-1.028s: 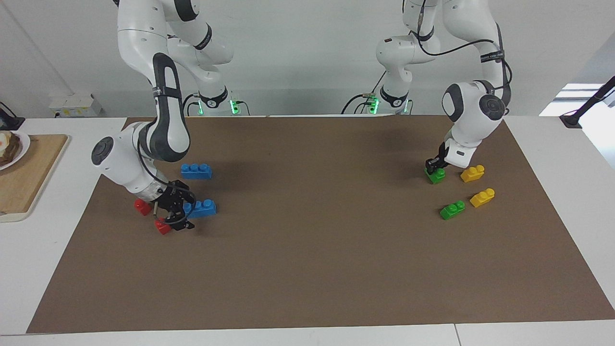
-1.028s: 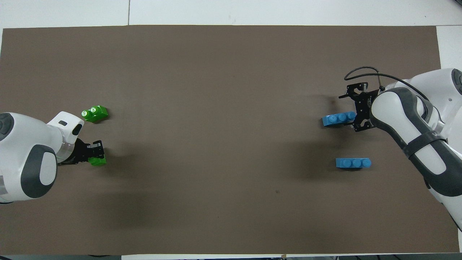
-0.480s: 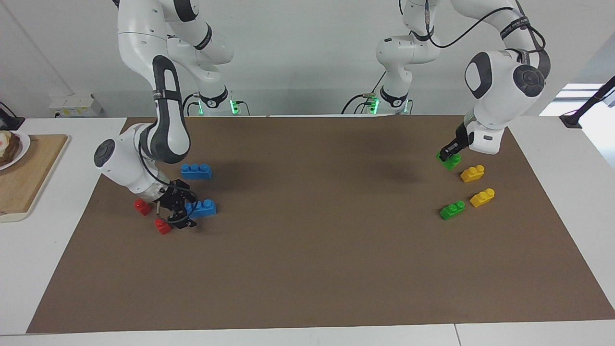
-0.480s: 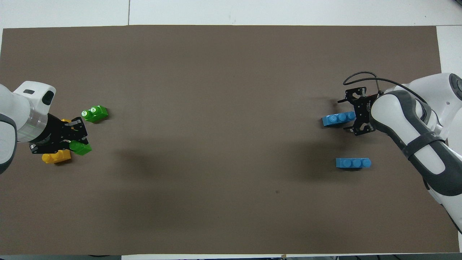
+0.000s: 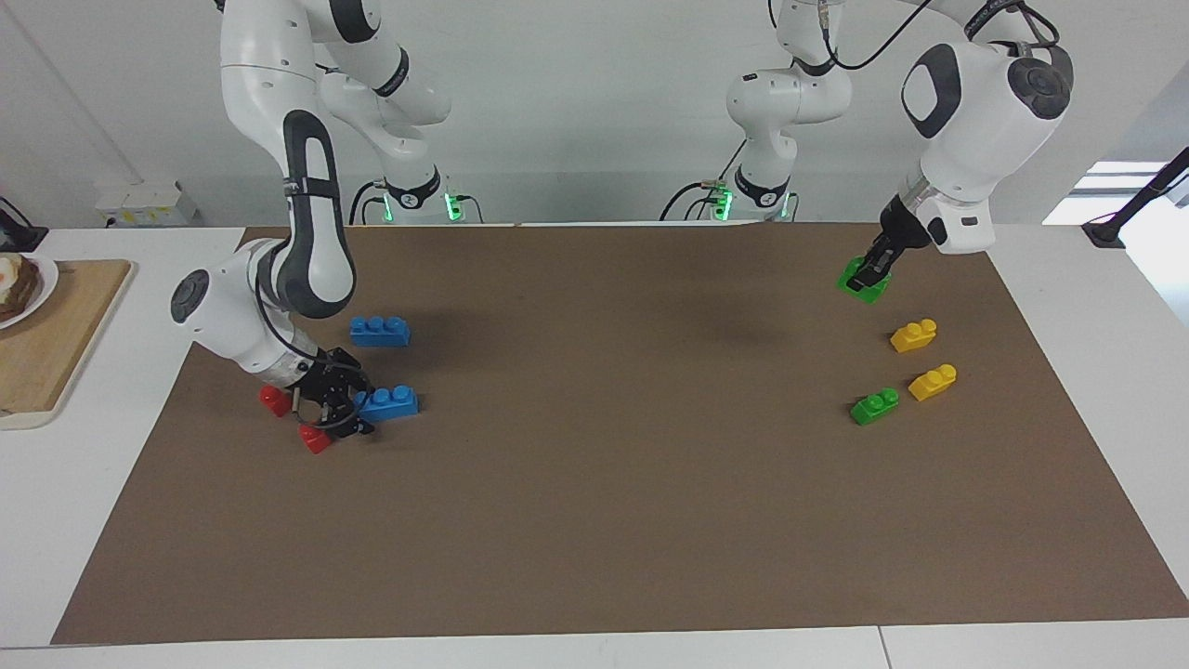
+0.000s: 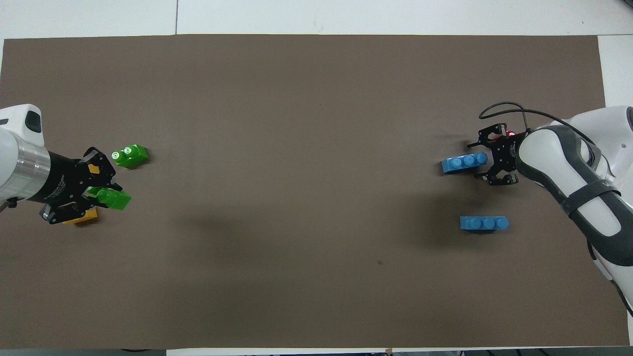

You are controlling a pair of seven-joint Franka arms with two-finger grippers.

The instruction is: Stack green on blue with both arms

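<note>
Left end effector clamping green brick, hanging above the mat; right end effector closing around blue brick, grip unclear.

The white bench carries a brown mat; on it lie 2 blue bricks, 2 red bricks, 2 yellow bricks, 1 green brick; a wooden board sits at the right arm's end

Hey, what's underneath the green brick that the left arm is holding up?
The green brick hangs in the left gripper, with only the bare brown mat under it in the facing view. From overhead, that gripper partly covers a yellow brick lying on the mat.
</note>
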